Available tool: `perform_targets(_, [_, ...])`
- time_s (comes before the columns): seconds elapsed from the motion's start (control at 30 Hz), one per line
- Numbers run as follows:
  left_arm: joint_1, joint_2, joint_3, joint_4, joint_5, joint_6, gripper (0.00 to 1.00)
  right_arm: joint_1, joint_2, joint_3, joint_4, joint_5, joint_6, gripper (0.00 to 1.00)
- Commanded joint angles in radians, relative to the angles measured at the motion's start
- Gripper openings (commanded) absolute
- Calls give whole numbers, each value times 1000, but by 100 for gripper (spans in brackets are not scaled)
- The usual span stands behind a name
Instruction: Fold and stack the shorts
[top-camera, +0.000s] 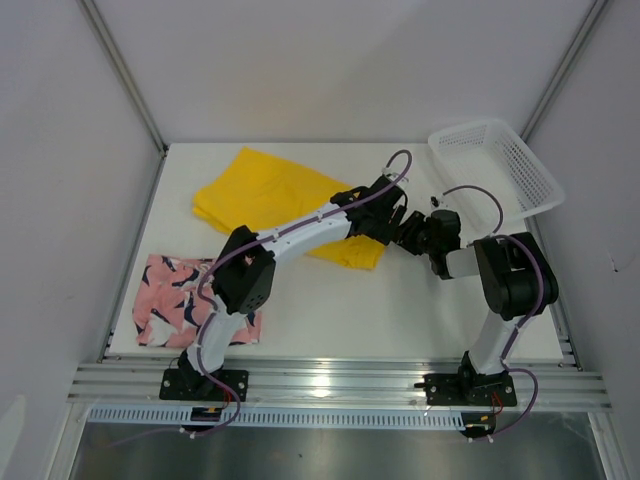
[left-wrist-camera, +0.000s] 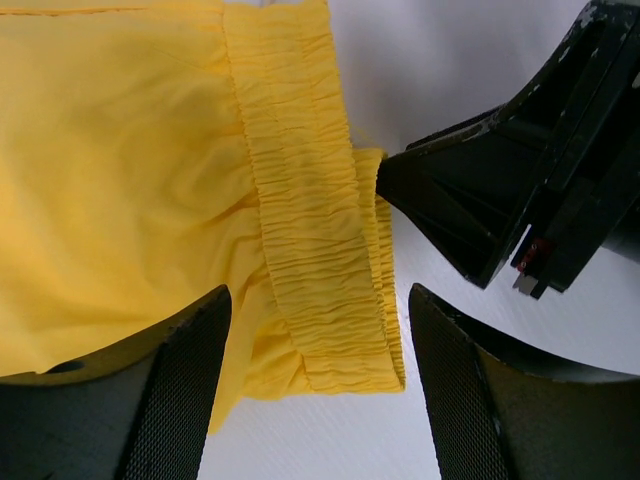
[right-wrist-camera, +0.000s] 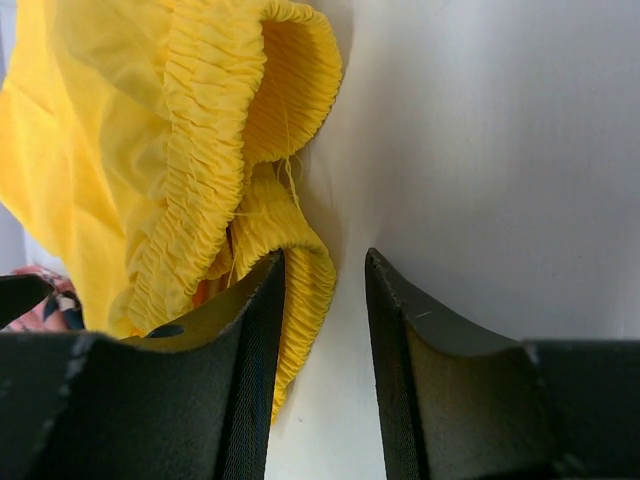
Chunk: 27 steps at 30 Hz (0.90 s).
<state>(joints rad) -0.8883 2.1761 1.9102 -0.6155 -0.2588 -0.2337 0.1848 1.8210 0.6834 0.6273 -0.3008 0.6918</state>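
Yellow shorts (top-camera: 262, 190) upper ctr of counter (top-camera: 330, 310), pink pair (top-camera: 175, 300) lower left. L hand (left-wrist-camera: 320, 295) wide apart over waistband (left-wrist-camera: 300, 200); R hand (right-wrist-camera: 325, 262) slightly apart beside it, nothing clamped.

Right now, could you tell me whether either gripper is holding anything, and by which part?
Nothing is held. The left gripper stands open astride the waistband of the yellow shorts, and the right gripper is open beside it.
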Motion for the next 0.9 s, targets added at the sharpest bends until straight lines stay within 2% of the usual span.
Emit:
perform_targets(0.0, [-11,50,68,-30,-10,23,75,31,4,34,32,75,-112,40])
perform_targets(0.2, [-8,73,39,-13,7,33,75,42,26,19,137,60,-150,41])
perform_targets(0.37, [-5,80,10,-21,-31,36,73,44,41,16,167,22,-161,36])
perform_targets(0.57, [8,39,-99,20,-66,5,63,44,60,13,201,-20,-150,17])
perform_targets(0.6, [9,31,-109,26,-91,2,61,44,61,10,207,-24,-149,7])
perform_targets(0.67, [12,34,-122,30,-109,-3,59,44,67,13,213,-37,-141,0])
perform_targets(0.87, [18,14,-172,71,-171,-35,55,45,69,-13,268,-69,-126,0])
